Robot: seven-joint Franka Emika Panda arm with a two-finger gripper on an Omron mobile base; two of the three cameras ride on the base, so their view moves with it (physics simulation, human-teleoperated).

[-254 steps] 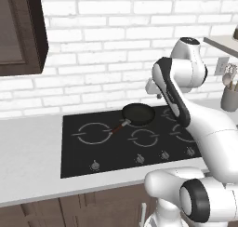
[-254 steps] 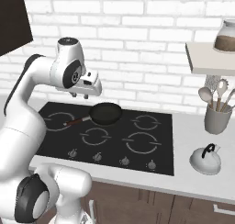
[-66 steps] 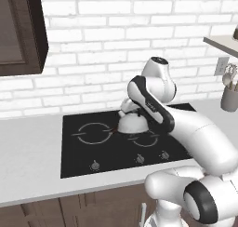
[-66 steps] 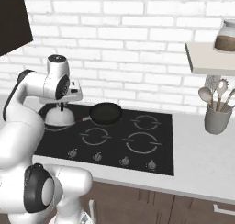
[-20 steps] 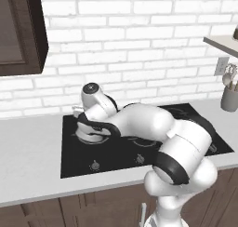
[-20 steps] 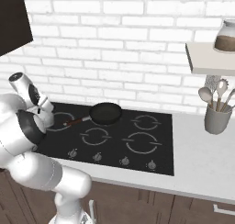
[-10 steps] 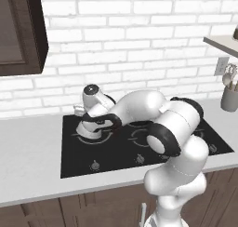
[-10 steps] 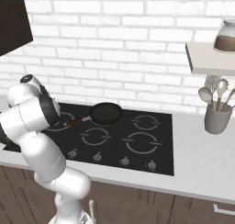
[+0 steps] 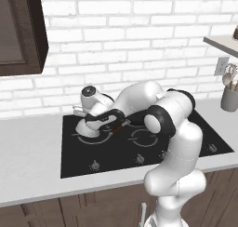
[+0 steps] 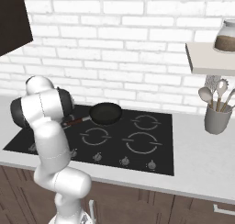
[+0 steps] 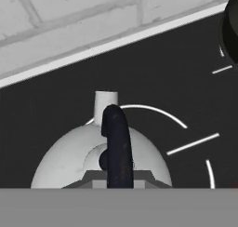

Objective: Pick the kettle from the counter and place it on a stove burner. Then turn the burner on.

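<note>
Since the earlier frames my arm has dropped lower over the stove's [image 9: 186, 142] left side, so the kettle [image 9: 88, 128], its handle clamped in my shut pincer [image 9: 93, 123], sits centre-left of frame on the burner [image 11: 195, 137], ready for release.

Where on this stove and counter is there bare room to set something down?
Free: the counter left of the stove, the counter stretch between the stove and the utensil holder, and the three right-hand rings. Crowded: the stove's left side, where the kettle sits on the big ring under the arm, with the frying pan behind.
</note>
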